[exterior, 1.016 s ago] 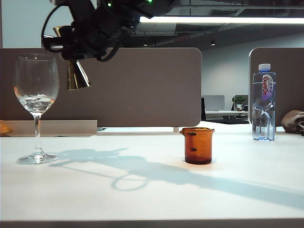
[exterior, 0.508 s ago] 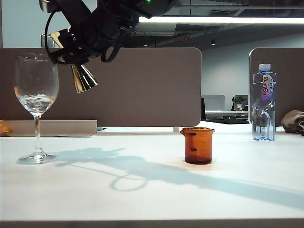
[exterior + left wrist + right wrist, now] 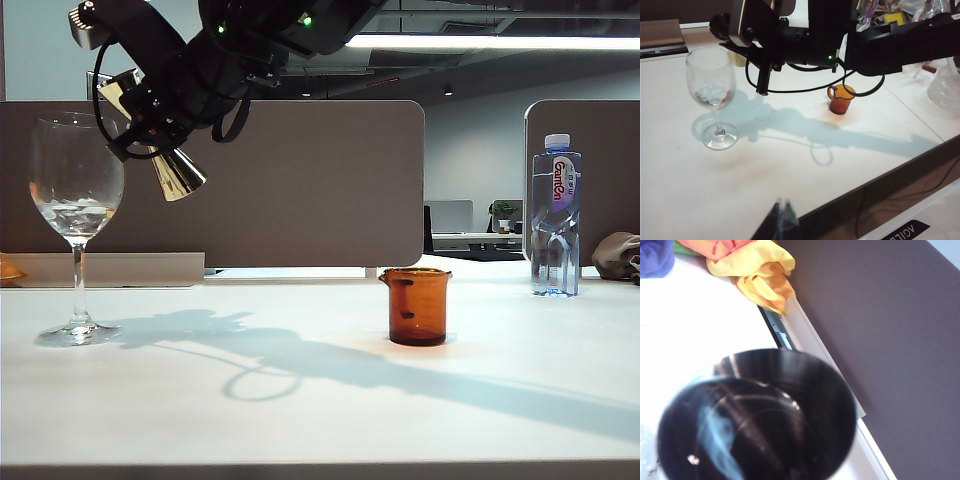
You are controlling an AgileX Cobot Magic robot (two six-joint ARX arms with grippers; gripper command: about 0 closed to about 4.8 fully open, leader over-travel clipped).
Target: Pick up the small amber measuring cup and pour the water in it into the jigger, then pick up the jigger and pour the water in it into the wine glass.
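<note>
Seen from the table-side camera, the right gripper (image 3: 140, 115) hangs high above the table (image 3: 300, 400), having reached across to the left side, and it is clamped on the waist of the jigger (image 3: 170, 165). The jigger's long axis is tilted: the cone that shows below the gripper points down and away from the wine glass (image 3: 76, 200), while its other end leans up toward the glass rim. The wine glass stands upright just beside the gripper, a little water (image 3: 75, 218) in the bottom of its bowl. The amber measuring cup (image 3: 415, 306) stands upright on the table, well apart from the gripper and far below it. A plastic bottle (image 3: 556, 215) stands farther off again, at the back.

From the left wrist camera, the left gripper (image 3: 782, 220) shows only as two dark fingertips drawn together, holding nothing and touching nothing. It hovers near the table's front edge, well apart from the wine glass (image 3: 712, 95) and the amber measuring cup (image 3: 841, 98). The right arm (image 3: 850, 40) stretches above both.

From the right wrist camera, the jigger (image 3: 757, 417) fills the foreground, its dark open mouth facing the lens, and its axis runs crosswise to the gripper's fingers. The fingers are hidden behind it. Beyond it lies a yellow cloth (image 3: 762, 275) against a dark partition (image 3: 880, 315).
</note>
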